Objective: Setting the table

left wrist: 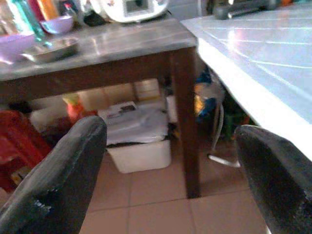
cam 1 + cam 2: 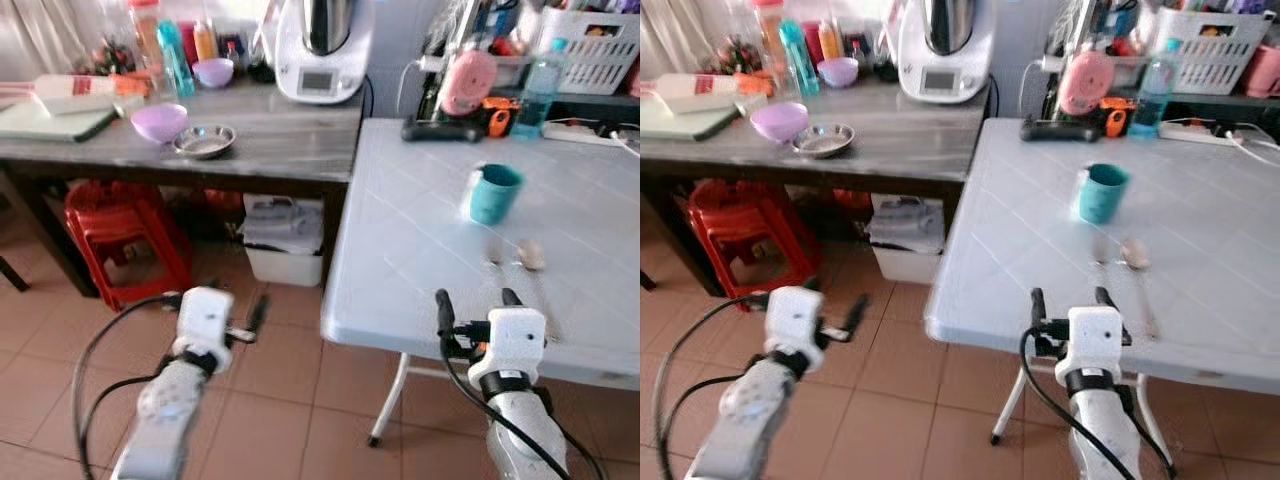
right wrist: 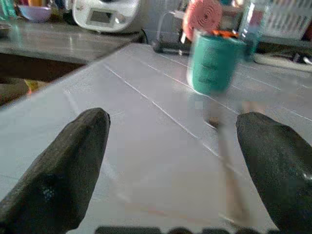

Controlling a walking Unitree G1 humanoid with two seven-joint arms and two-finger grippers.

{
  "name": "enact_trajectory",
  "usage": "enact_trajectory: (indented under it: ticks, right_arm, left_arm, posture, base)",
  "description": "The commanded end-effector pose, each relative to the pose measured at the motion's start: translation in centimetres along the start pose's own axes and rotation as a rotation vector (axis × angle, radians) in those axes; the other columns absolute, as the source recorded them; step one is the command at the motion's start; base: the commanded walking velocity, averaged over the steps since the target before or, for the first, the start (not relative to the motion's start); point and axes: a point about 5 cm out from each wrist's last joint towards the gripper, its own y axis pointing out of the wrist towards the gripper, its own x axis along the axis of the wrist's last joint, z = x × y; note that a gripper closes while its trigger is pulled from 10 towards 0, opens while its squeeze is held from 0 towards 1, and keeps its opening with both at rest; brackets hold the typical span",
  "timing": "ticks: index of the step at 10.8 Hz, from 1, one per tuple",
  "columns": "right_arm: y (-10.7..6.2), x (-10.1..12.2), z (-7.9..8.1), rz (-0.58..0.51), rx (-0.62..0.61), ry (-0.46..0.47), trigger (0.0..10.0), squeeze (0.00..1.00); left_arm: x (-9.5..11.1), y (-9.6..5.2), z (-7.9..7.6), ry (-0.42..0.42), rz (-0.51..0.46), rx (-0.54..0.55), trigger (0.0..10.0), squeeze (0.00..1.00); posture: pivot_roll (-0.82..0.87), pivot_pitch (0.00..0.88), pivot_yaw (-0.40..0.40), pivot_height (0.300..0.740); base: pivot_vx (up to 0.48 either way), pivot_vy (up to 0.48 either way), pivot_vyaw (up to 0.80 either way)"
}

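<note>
Right tool (image 2: 478,298) spread wide at near edge of white counter (image 2: 420,240), teal cup (image 2: 495,193) and spoon (image 2: 530,256) ahead. Left tool (image 1: 170,170) wide, empty, over tiled floor (image 2: 270,400).

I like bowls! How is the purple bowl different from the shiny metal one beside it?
The purple bowl is lilac and matte, while the metal bowl is silvery and reflective. The purple bowl looks deeper and rounder; the metal bowl is shallow, with a wide flat rim. The purple bowl sits to the robot's left of the metal bowl. Both stand upright, close together on the grey counter.
</note>
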Motion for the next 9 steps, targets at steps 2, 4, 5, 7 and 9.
enact_trajectory:
  ticks: [2, 4, 5, 7, 9]
  right_arm:
    - [-0.17, -0.15, -0.26, 0.007, -0.008, -0.007, 10.0, 0.00]
    - [-0.08, -0.14, -0.40, 0.005, -0.009, -0.010, 10.0, 0.00]
    - [0.00, -0.12, -0.44, 0.003, -0.011, -0.011, 10.0, 0.00]
    - [0.11, -0.03, -0.33, -0.002, -0.008, -0.009, 10.0, 0.00]
    - [0.11, 0.05, -0.09, -0.009, 0.017, -0.017, 10.0, 0.00]
  left_arm:
    - [0.25, 0.27, -0.68, -0.001, -0.005, -0.029, 10.0, 0.00]
    - [0.26, 0.34, -0.83, -0.005, -0.007, -0.034, 10.0, 0.00]
    - [0.41, 0.38, -1.01, -0.021, -0.027, -0.038, 10.0, 0.00]
    - [0.80, 0.38, -1.34, -0.040, -0.056, -0.082, 10.0, 0.00]
    - [0.80, 0.28, -1.30, -0.057, -0.058, -0.104, 10.0, 0.00]
  posture:
    - [0.10, 0.000, 0.045, 0.740]
    - [0.09, 0.000, 0.045, 0.740]
    - [0.09, 0.000, 0.045, 0.740]
    - [0.09, 0.000, 0.044, 0.740]
    - [0.09, 0.000, 0.042, 0.740]
  base:
    - [0.000, -0.334, 0.00]
    - [0.000, -0.341, 0.00]
    - [0.000, 0.000, 0.00]
    - [0.000, 0.000, 0.00]
    - [0.000, 0.000, 0.25]
